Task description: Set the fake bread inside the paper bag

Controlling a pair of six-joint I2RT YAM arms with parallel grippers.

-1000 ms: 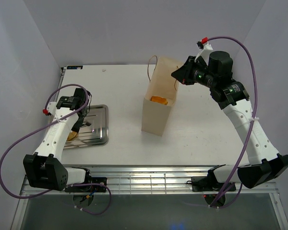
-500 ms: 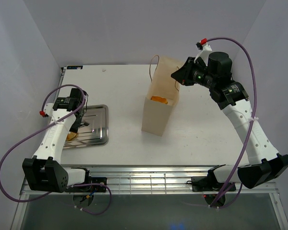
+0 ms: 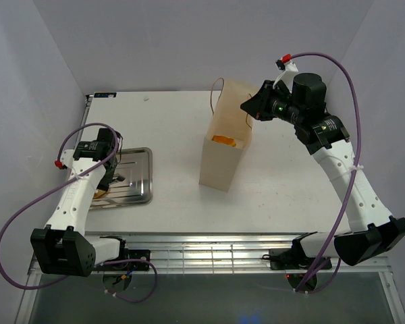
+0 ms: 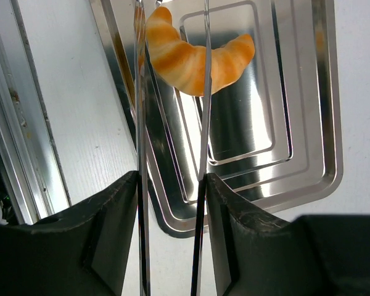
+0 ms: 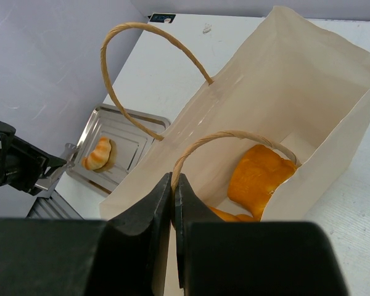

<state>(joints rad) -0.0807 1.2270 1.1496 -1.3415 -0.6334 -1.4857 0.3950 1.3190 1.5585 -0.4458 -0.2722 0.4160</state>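
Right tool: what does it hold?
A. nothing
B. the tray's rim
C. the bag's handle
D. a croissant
C: in the right wrist view the right tool is shut on the near handle of the bag.

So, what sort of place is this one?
Probably a robot lab test cell: plain walls box in a white table, two arms are bolted at its near edge, and the props are a toy croissant on a metal tray and a paper bag.
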